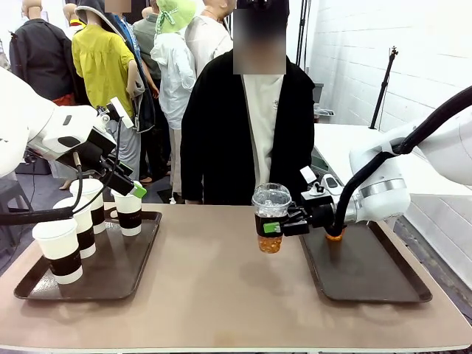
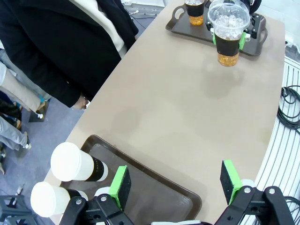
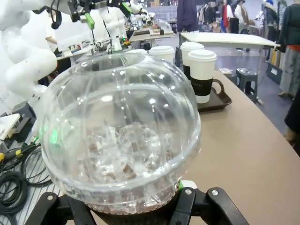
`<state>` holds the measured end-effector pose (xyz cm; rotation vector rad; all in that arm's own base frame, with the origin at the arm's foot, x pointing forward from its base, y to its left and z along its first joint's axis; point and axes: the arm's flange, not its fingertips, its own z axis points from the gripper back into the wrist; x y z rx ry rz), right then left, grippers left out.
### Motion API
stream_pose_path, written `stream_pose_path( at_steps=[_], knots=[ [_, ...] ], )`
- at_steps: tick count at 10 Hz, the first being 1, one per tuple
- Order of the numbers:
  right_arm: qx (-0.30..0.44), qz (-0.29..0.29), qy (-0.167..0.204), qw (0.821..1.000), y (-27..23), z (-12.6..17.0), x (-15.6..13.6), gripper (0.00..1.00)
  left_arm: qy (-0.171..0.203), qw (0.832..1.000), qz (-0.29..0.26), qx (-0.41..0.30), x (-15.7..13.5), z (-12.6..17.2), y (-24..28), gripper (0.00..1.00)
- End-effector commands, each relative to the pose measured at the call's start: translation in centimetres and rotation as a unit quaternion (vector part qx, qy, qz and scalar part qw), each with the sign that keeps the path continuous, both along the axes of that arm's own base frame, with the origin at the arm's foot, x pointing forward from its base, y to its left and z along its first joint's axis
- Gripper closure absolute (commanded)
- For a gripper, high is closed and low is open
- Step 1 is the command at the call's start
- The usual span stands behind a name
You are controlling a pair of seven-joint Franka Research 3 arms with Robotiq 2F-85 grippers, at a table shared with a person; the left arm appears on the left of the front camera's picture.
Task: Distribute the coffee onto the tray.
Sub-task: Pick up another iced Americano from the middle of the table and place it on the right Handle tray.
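above bare tabletop (image 1: 221, 295), right claw (image 1: 284, 221) pinching iced coffee cup (image 1: 271, 217); left claw (image 2: 176, 187) spread over tray (image 1: 118, 276)

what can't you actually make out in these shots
- Second iced coffee on the right tray: front view, mostly hidden behind the right arm.
- Held iced coffee: right wrist view, its dome lid hides the cup's lower part and the right end effector's pads.
- Left end effector: left wrist view, the bottom edge cuts off the white cup tops directly under it.
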<state>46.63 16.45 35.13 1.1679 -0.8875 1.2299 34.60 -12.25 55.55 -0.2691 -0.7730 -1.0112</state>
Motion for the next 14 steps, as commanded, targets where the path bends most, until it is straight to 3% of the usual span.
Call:
stream_pose_path(
  at_steps=[1, 5, 10, 14],
  knots=[
    [0.000, 0.003, 0.000, 1.000, 0.1, 0.2, -0.1, 0.37, 0.005, 1.000, 0.002, -0.001, 0.1, 0.0, 0.1, 0.00],
    [-0.002, 0.001, 0.001, 1.000, 0.0, -0.2, 0.0, 0.37, 0.005, 1.000, 0.002, -0.001, 0.1, 0.0, 0.1, 0.00],
    [0.014, -0.076, -0.020, 0.997, -8.5, 0.1, -3.3, 0.37, 0.005, 1.000, 0.002, -0.001, 0.1, 0.0, 0.1, 0.00],
    [0.002, -0.106, -0.021, 0.994, -15.2, -1.5, -5.4, 0.37, 0.005, 1.000, 0.002, -0.001, 0.1, 0.0, 0.1, 0.00]
  ],
)
